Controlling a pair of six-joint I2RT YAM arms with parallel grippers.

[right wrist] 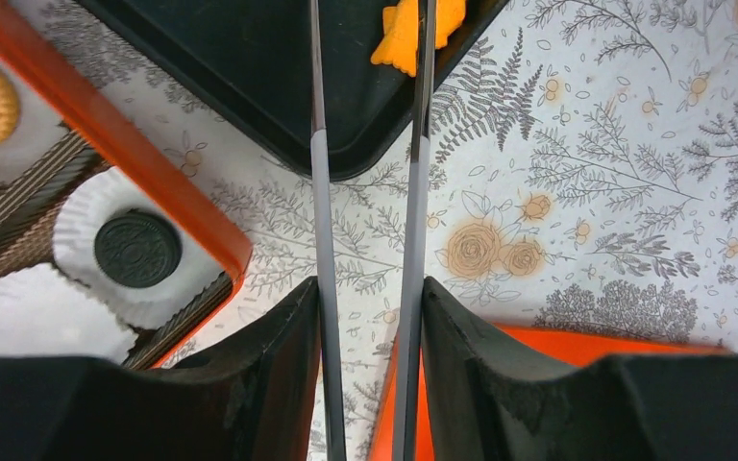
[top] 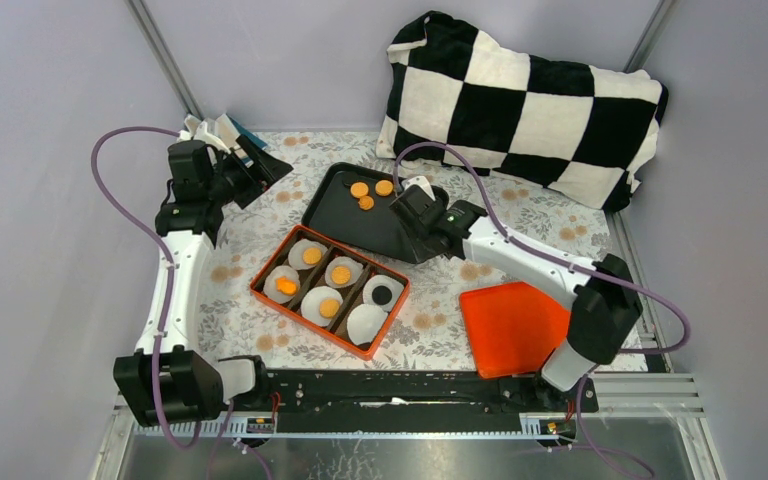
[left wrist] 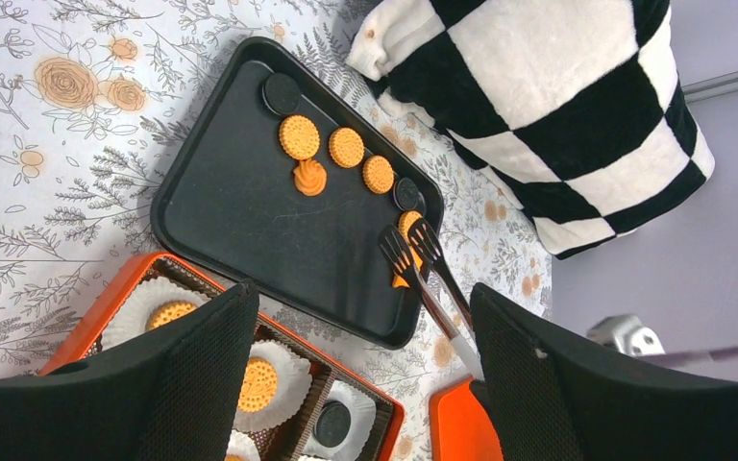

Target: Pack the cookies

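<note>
Four round orange cookies [top: 359, 189] lie on the black tray [top: 325, 215]; the left wrist view shows them in a row [left wrist: 346, 147] beside a swirl-shaped one [left wrist: 310, 178]. My right gripper [top: 415, 210] [right wrist: 370, 288] is shut on black tongs [right wrist: 319, 192]. The tong tips [left wrist: 423, 250] straddle a fish-shaped cookie [right wrist: 404, 34] near the tray's right corner; whether they pinch it I cannot tell. The orange box [top: 260, 283] holds several cookies [top: 312, 255] on white liners. My left gripper [top: 250, 165] [left wrist: 360, 293] hangs open and empty at the back left.
Two dark round cookies [left wrist: 281, 93] also lie on the tray, and one [right wrist: 137, 249] sits in the box beside an empty liner [right wrist: 38, 312]. An orange lid [top: 515, 325] lies front right. A checkered pillow [top: 520, 100] fills the back right. Grey walls enclose the table.
</note>
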